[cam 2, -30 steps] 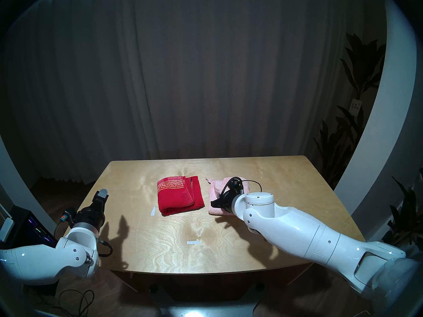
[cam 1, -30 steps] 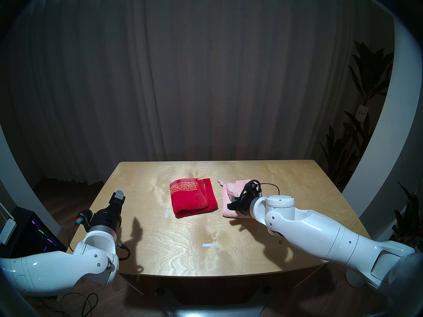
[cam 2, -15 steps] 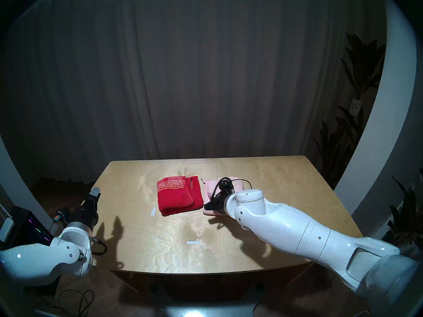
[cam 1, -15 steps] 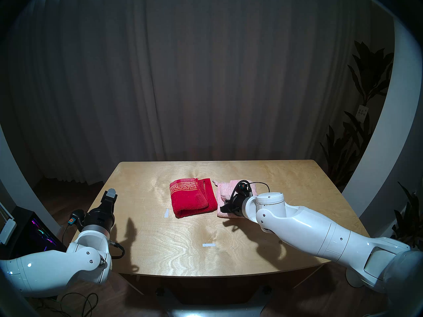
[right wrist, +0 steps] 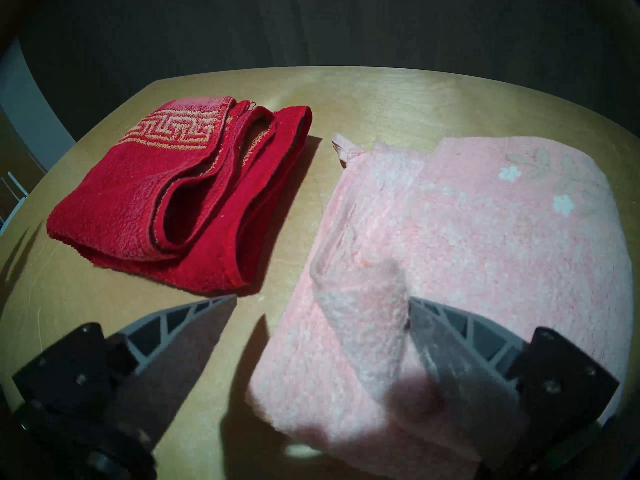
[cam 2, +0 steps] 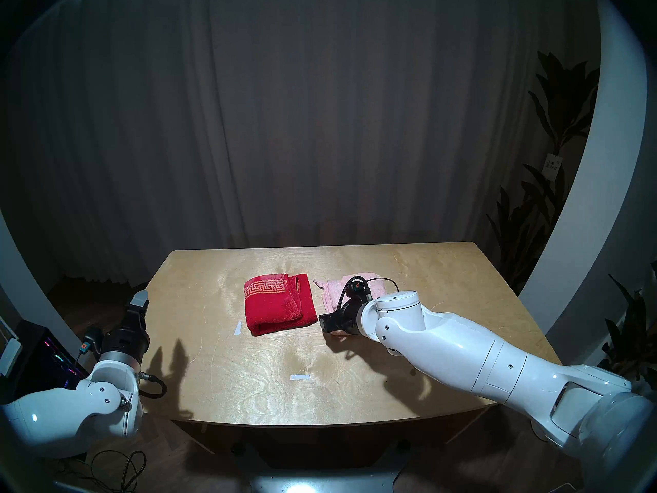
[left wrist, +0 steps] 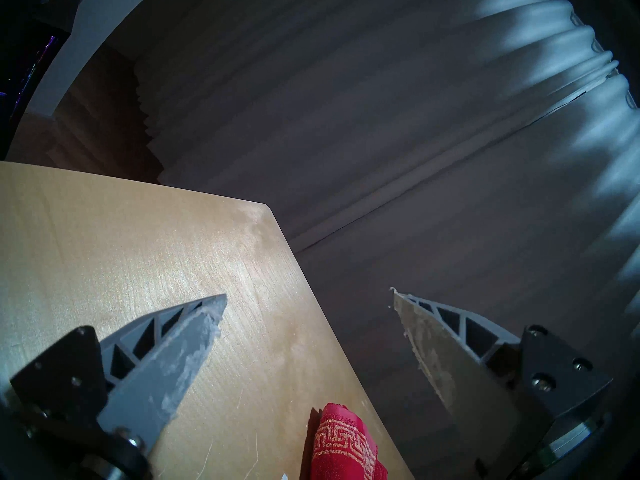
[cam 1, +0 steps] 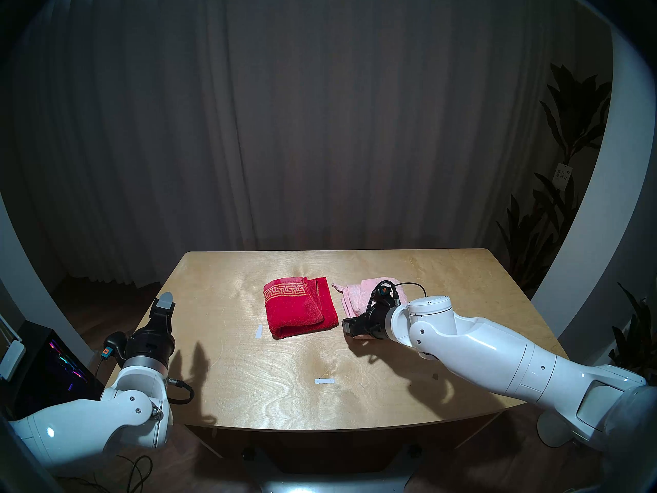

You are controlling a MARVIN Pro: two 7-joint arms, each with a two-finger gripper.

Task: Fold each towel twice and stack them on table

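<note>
The red towel (cam 1: 300, 311) (cam 2: 279, 309) with its gold key border lies folded mid-table (cam 1: 249, 375). The pink towel (cam 1: 355, 295) (cam 2: 332, 291) lies folded just right of it, apart, its near part hidden by my right wrist. My right gripper (cam 1: 350, 327) (right wrist: 320, 300) is open at the pink towel's (right wrist: 467, 233) near left corner. One finger (right wrist: 450, 334) rests on the towel beside a raised fold, and the other is over bare table. My left gripper (cam 1: 165, 300) (left wrist: 308, 295) is open and empty above the table's left edge.
Two white tape strips (cam 1: 258, 331) (cam 1: 324, 381) lie on the table left of and in front of the red towel. A lit computer case (cam 1: 60, 367) stands on the floor at left and a plant (cam 1: 554, 204) at right. A dark curtain hangs behind the table.
My right gripper slid the pink towel left toward the red towel, then drew back a little and turned. My left arm barely moved above the left table edge.
</note>
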